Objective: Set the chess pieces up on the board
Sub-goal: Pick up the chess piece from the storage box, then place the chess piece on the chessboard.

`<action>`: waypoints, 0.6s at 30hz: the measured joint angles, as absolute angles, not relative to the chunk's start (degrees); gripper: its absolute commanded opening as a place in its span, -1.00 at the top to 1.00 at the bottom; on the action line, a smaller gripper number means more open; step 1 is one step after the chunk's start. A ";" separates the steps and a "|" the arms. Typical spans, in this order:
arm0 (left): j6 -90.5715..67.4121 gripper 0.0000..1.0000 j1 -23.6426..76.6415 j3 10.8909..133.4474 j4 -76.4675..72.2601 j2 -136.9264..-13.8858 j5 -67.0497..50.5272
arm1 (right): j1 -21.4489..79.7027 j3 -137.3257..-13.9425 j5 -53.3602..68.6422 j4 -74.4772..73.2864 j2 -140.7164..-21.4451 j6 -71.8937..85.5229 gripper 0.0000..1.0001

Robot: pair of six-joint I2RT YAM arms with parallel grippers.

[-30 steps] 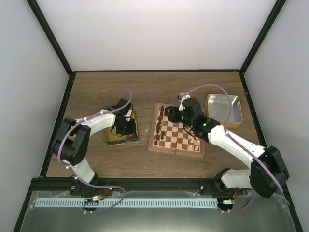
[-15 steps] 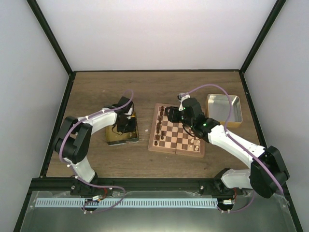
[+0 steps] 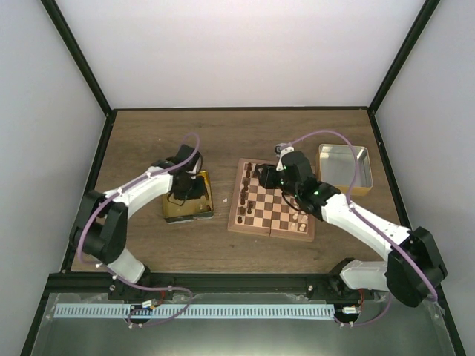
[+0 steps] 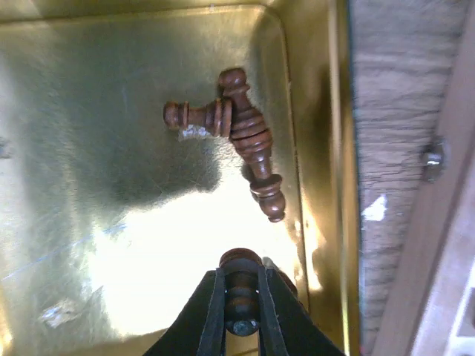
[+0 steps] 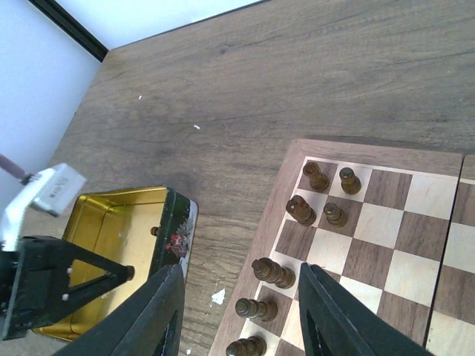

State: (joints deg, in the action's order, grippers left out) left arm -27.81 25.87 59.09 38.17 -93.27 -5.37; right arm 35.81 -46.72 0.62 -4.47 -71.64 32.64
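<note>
1. The left gripper [image 4: 241,300] reaches into the gold tin [image 4: 326,148]. Its jaws are clamped on a dark piece [image 4: 241,278] close to the tin's right wall.
2. Two loose pieces [image 4: 249,141], also dark, lie on the tin's floor by the same wall, touching in a T shape.
3. The board [image 3: 271,230] lies in the middle of the table [image 3: 148,133]. The gold tin is to its left and a silver tin [image 3: 364,178] is beside its far right corner.
4. Standing pieces [image 5: 300,210], all dark, fill squares along the board's left edge.
5. The right gripper [image 5: 239,278] hovers over the board's far left corner. Its jaws are apart with nothing between them.
</note>
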 measured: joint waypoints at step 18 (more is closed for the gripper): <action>-27.53 0.85 40.93 82.46 45.25 -94.45 0.97 | 35.79 -40.75 -20.10 -10.63 -55.48 41.65 0.13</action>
State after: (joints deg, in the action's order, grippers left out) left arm -27.53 40.93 82.46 45.25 -94.45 0.97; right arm 35.79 -40.75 -20.10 -10.63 -55.48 41.65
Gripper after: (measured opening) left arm 0.103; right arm 0.437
